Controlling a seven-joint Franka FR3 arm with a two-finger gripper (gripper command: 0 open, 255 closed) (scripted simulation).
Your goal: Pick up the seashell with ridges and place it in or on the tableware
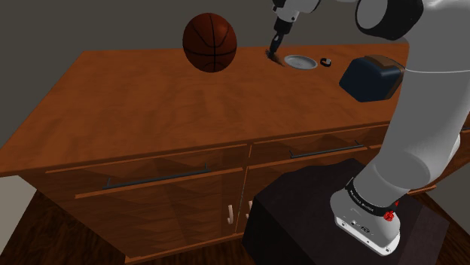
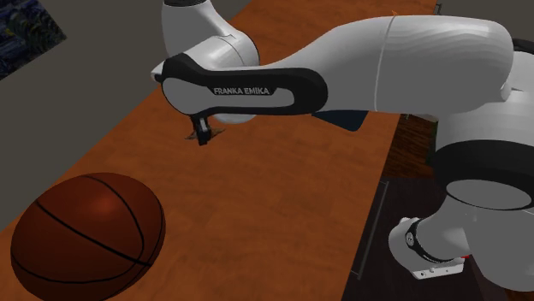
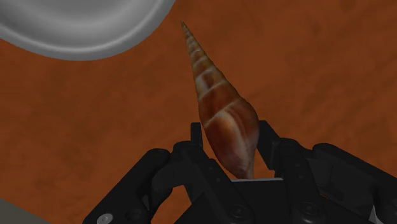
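Stand (image 1: 294, 218) sits at the shoulder view's lower right; the end effector (image 1: 277, 47) hangs at upper centre, just left of the grey plate (image 1: 300, 62) on the tabletop (image 1: 151, 105). In the second exterior view the basketball (image 2: 86, 235) lies lower left and the end effector (image 2: 202, 135) is at upper middle (low over the wood). In the wrist view, black fingers (image 3: 195, 137) pinch the brown banded seashell (image 3: 219, 108) by its wide end, its spire pointing out beyond them, near the plate's rim (image 3: 83, 32).

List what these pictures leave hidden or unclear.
- Plate: cut off by the wrist view's edge.
- Seashell: whether it rests on the tabletop or hangs lifted, no view tells.
- Small black thing beside the plate, shoulder view: too small to identify.
- Dark blue object, shoulder view: partly covered by the arm.
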